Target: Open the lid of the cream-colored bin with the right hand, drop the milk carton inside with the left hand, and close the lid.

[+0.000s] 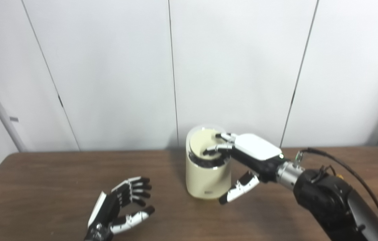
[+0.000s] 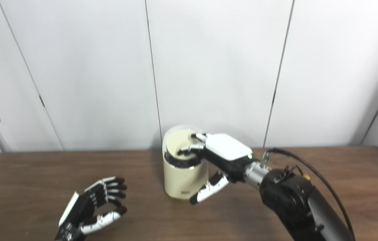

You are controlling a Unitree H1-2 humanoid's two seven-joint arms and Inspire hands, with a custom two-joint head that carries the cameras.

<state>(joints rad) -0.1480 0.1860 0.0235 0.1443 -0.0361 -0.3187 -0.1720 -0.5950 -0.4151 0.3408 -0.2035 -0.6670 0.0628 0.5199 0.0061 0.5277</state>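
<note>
Brown table (image 1: 58, 174), right robot hand (image 1: 242, 157) fingers on cream bin (image 1: 207, 180) lid (image 1: 204, 142), left robot hand (image 1: 122, 204) spread, empty

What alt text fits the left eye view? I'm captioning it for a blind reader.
The robot's right hand rests its fingers on the raised lid of a cream-colored bin on a brown table. The left hand hovers open and empty near the front edge; no milk carton is visible.
</note>
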